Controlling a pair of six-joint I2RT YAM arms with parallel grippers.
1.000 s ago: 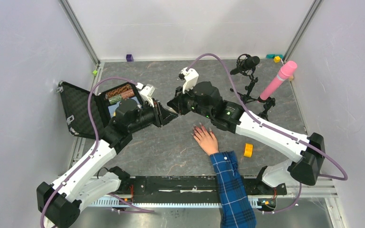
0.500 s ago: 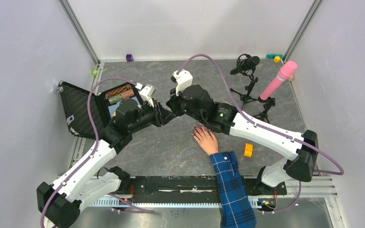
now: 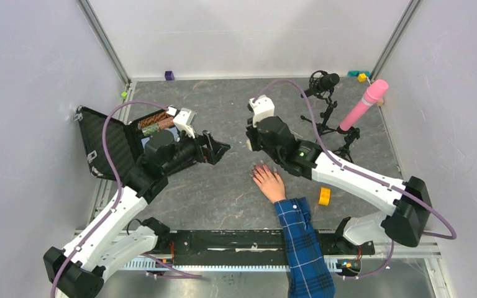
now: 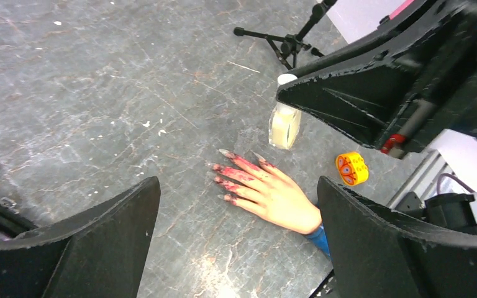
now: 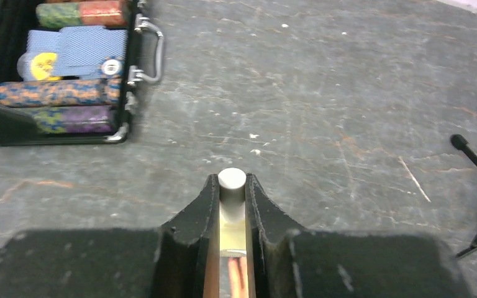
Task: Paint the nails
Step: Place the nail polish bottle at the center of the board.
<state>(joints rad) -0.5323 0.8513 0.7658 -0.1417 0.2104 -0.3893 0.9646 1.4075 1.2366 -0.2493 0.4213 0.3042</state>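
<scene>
The jaws of the right gripper (image 5: 231, 194) clamp a small white-capped bottle (image 4: 284, 124) in the air, well above the hand (image 4: 276, 197), which lies flat on the table (image 4: 99, 93) at lower centre of the left-wrist frame. The left gripper (image 3: 218, 145) gapes empty. We judge that the bottle could slip or tip, spilling polish beyond the pink-smeared nails (image 4: 226, 166).

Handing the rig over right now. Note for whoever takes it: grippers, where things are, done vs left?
Left gripper: open, empty.
Right gripper: shut on the small bottle, with its white cap on, held well above the table.
The hand lies palm down on the table, fingers spread.
Done: the nails show red, smeared onto the fingers.
Left: no brush in view, and full coverage cannot be confirmed. Probably check each nail, then uncap and touch up.
</scene>
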